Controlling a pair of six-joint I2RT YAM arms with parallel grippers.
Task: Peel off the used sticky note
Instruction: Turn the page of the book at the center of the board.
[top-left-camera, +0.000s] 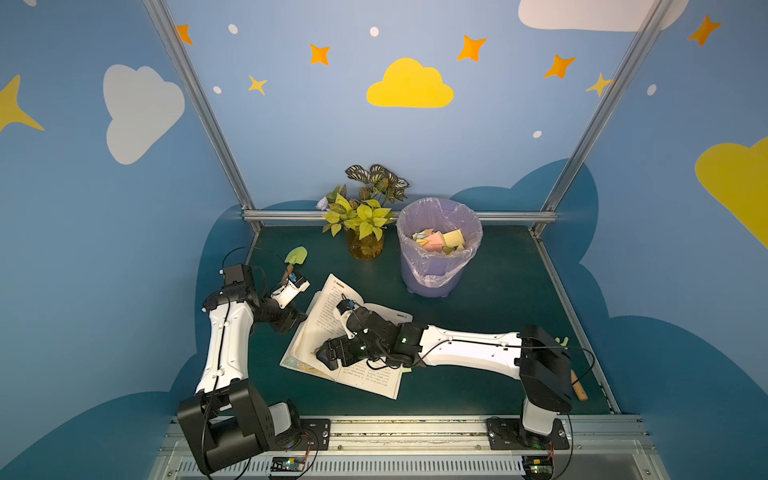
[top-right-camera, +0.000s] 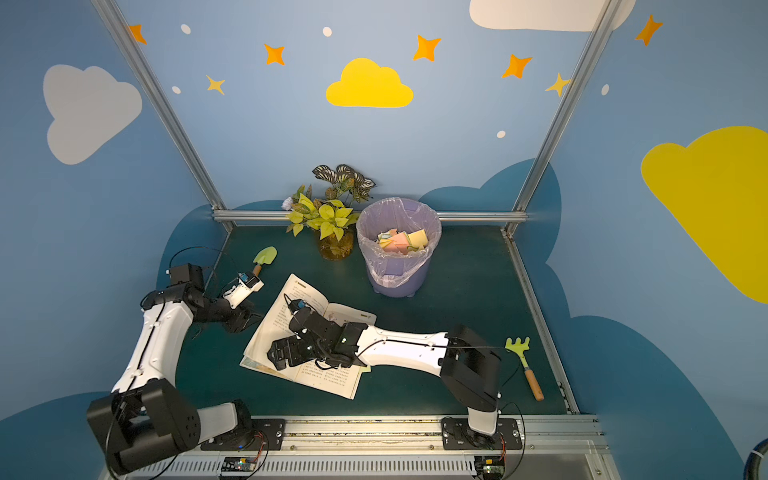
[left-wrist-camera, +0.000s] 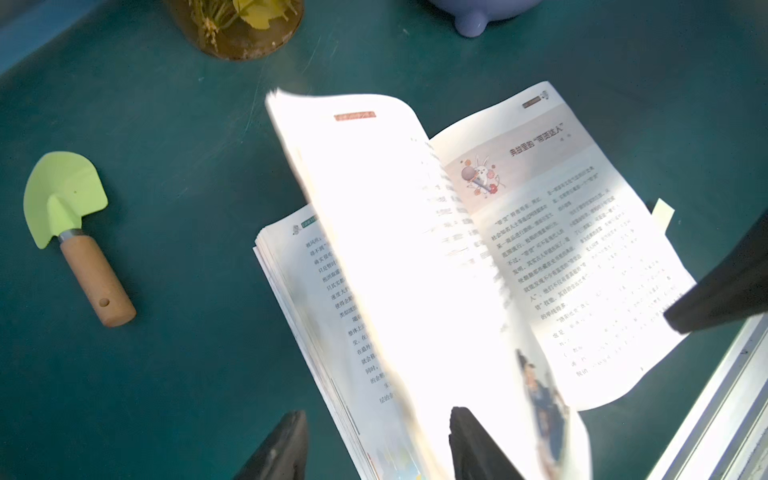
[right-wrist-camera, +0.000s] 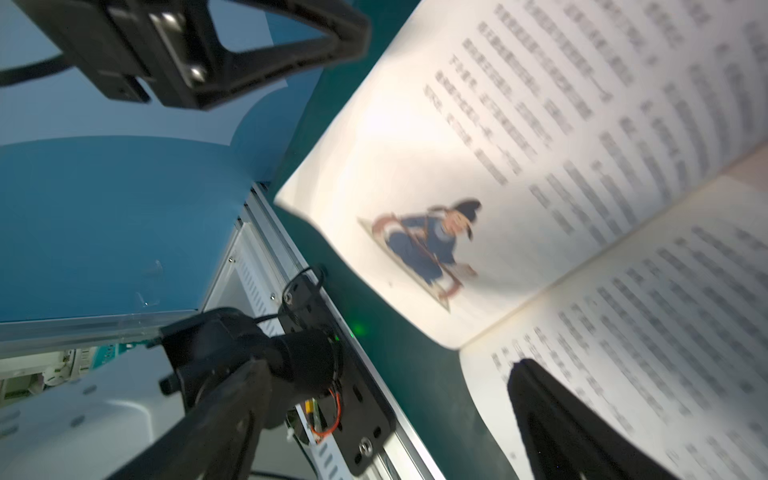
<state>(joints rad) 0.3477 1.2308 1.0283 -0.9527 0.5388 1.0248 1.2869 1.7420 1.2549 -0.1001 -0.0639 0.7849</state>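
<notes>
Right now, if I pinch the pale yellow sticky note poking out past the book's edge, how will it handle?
Probably floppy: the sticky note is a thin paper tab. Likely very light, so pulling may lift its sheet too; one page curls up off the book. Only its tip shows, so the pinch might slip.

Potted plant (top-left-camera: 359, 216) beside lined bin (top-left-camera: 432, 272); toy shovel (top-left-camera: 297, 254), toy rake (top-right-camera: 519, 345).

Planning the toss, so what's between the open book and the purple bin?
Only bare green tabletop lies between book and bin, seen in both top views.
</notes>
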